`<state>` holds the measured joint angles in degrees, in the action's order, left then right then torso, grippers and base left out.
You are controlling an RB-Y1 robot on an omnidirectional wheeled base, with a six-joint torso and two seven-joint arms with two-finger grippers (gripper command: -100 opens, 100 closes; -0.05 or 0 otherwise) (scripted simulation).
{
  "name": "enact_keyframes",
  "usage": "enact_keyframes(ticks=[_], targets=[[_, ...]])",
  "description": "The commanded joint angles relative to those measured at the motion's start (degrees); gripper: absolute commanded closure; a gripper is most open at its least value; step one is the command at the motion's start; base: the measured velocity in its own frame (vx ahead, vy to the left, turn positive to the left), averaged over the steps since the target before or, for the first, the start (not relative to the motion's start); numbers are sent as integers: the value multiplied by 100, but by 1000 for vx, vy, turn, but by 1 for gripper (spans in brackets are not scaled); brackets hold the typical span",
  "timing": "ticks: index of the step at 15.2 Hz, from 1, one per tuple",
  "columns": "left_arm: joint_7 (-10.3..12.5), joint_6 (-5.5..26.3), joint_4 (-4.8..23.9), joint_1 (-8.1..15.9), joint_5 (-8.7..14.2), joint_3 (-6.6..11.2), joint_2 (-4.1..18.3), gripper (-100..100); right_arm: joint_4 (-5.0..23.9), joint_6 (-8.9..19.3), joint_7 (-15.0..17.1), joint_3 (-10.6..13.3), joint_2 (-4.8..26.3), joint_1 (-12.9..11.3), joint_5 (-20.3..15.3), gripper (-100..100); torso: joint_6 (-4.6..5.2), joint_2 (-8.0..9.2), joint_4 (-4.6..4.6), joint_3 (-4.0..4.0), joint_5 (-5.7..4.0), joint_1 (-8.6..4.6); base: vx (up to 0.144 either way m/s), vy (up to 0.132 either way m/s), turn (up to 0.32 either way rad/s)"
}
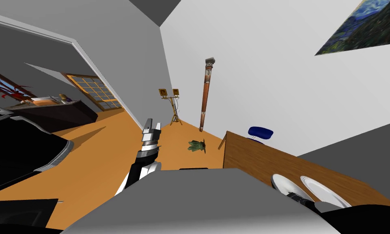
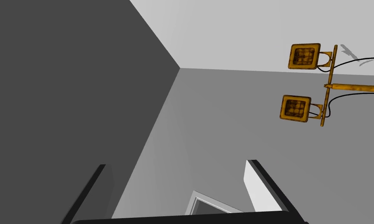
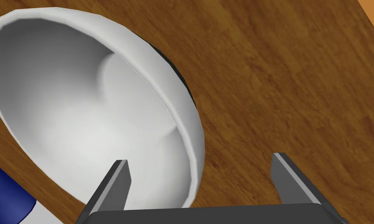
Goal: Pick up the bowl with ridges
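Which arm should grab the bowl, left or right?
Right. The right gripper hangs open over the white bowl on the wooden table, rim between its fingers. The left gripper is over the floor, away from the table.

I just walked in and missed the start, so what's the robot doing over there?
The right pincer is open and poised at a white bowl on the wooden table, one finger over its inside, the other outside the rim. Nothing is gripped yet. The left pincer is open too, out over the floor.

A wooden table (image 1: pixel 255 159) bears a white bowl and a white plate.
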<state>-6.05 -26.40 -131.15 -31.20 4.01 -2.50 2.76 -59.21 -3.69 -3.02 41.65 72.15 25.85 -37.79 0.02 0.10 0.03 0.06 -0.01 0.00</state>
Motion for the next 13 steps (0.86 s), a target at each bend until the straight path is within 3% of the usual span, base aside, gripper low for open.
enact_keyframes(ticks=[1, 3, 4, 5, 9, 12, 13], targets=[[0, 0, 0, 0, 0, 0, 0, 0, 105, 59, -61, 13, -169, -33, -11, -100, 0, 0, 0, 0, 0, 0, -20, -11, 65], [0, 0, 0, 0, 0, 0, 0, 0, 215, 112, -124, 13, -347, -56, -22, -100, 0, 6, 2, 4, 0, 0, -18, -11, 60], [0, 0, 0, 0, 0, 0, 0, 0, 177, 53, -100, -12, -263, -39, -24, -100, 0, 7, 2, 4, -1, 0, -9, -5, 27], [0, 0, 0, 0, 0, 0, 0, 0, 184, 71, -109, -4, -283, -43, -24, 100, 0, 5, 2, 3, 1, 1, 0, 0, 0], [0, 0, 0, 0, 0, 0, 0, 0, 196, 84, -105, -15, -260, -45, -21, 100, 1, 2, -1, 1, -21, 0, 0, 0, 0], [0, 0, 0, -1, 0, 0, 0, 0, -32, -7, 18, 15, 54, -4, 2, 100, 1, -5, -1, -3, -14, 3, 21, 10, -73], [0, 0, 0, -1, 0, 0, 0, 0, 76, -13, -45, -23, -68, -17, -16, 100, 2, -6, -2, -3, -12, 6, 13, 8, -34]])
